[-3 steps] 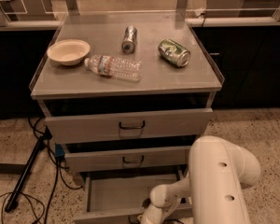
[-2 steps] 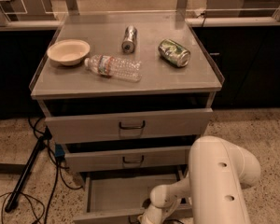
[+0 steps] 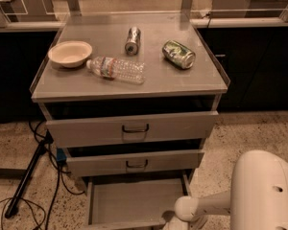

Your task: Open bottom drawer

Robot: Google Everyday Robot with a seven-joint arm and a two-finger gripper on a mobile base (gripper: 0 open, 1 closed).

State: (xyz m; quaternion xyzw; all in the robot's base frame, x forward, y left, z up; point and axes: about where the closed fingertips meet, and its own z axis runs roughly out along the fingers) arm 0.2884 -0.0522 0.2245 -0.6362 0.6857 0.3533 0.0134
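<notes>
The bottom drawer (image 3: 134,201) of the grey metal cabinet is pulled out, and its plain grey tray shows from above. Its front and handle lie at the bottom edge of the view and are mostly cut off. My white arm (image 3: 264,195) comes in from the lower right. My gripper (image 3: 170,222) is at the drawer's front right corner, low at the frame's edge and largely hidden. The middle drawer (image 3: 134,163) and the top drawer (image 3: 132,127) each stand a little ajar, with dark loop handles.
On the cabinet top (image 3: 206,78) lie a cream bowl (image 3: 70,53), a clear plastic bottle (image 3: 117,70) on its side, a silver can (image 3: 132,40) and a green can (image 3: 178,54). A black stand leg and cables (image 3: 29,176) lie on the speckled floor to the left.
My arm's large white housing has shifted to the right and lower in the view. The bottom drawer stays pulled out. The things on the cabinet top have not moved.
</notes>
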